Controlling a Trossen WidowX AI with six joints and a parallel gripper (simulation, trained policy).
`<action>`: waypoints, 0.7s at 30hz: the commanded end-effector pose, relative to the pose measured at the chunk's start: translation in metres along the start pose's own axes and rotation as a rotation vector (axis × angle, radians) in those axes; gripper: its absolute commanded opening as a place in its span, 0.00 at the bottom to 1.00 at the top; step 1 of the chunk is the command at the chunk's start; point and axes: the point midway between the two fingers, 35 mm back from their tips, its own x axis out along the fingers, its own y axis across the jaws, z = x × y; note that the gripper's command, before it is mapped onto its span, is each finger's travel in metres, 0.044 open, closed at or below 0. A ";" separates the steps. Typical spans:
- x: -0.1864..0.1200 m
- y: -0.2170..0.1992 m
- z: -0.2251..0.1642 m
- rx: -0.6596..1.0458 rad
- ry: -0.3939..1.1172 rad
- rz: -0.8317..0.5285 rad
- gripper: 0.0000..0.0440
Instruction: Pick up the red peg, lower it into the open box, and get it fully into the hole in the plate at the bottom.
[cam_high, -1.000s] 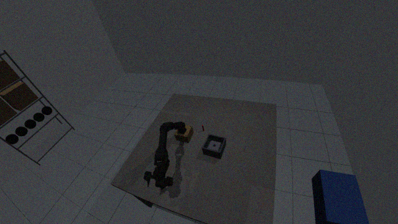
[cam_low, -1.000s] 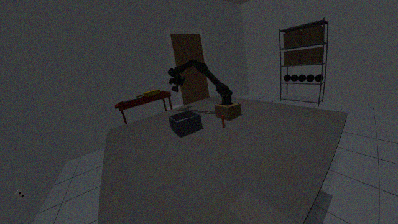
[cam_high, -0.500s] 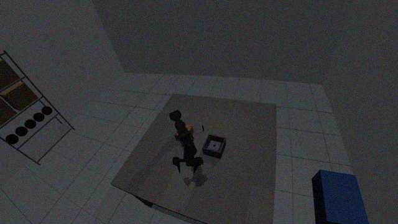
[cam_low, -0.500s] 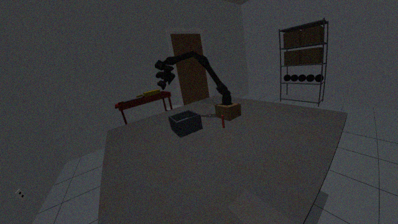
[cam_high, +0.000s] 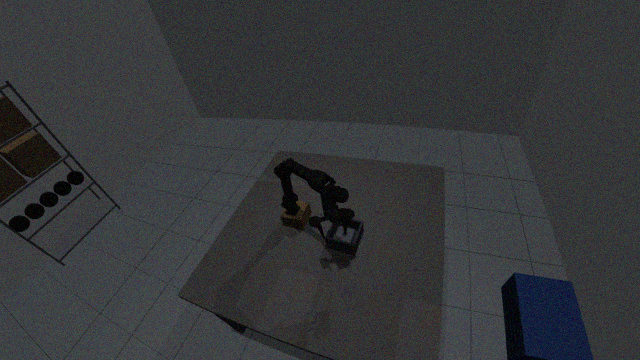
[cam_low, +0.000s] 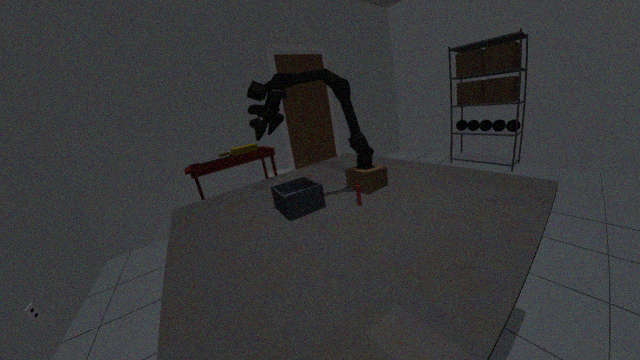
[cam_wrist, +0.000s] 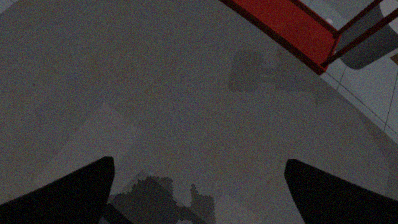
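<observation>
A: ok so what could go wrong from here? pic's dark af btw

B: main one imo: the red peg (cam_low: 358, 195) stands upright on the tabletop (cam_low: 325, 280) (cam_high: 390, 280), just outside the open box (cam_high: 341, 246) (cam_low: 300, 201), on the side near the arm's wooden base block (cam_high: 300, 216) (cam_low: 367, 180). it's thin, so if the hand comes down a bit off, a fingertip prob clips it and over it goes.

A: and the box?

B: walls could be trouble too. top view has the hand overlapping the box, so if it drops too soon on the way over, it might knock a wall and shove the box, plate n all. then the hole's off target. later on, a crooked grip could jam the peg at the hole's rim, but that's a guess rn.

A: gripper holding anything?

B: nope, gripper (cam_high: 332, 227) (cam_low: 265, 127) (cam_wrist: 202, 167) is spread wide, nothing btwn the fingers. wrist cam gets one dark finger per side w/ bare tabletop in the gap, no peg in that view.

A: arm pose?

B: up off the base, bent over at the elbow, forearm reaching out roughly level, then the hand hangs fingers down, well above the table. needs to swing to the peg b4 going lower imo.

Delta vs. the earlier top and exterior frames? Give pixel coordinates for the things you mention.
The black six-joint arm (cam_high: 312, 177) (cam_low: 300, 77) swung its open black parallel-jaw gripper (cam_low: 265, 136) (cam_wrist: 202, 167) in the top view from the lower left towards the dark open square box (cam_high: 342, 247) (cam_low: 300, 206). Nothing grasped or released. Unchanged: box and upright slim red peg (cam_low: 359, 196).
</observation>
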 end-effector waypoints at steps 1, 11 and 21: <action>-0.028 0.030 -0.035 0.015 0.030 0.058 1.00; -0.080 0.069 -0.126 0.036 0.132 0.136 1.00; -0.109 0.075 -0.213 0.050 0.249 0.135 1.00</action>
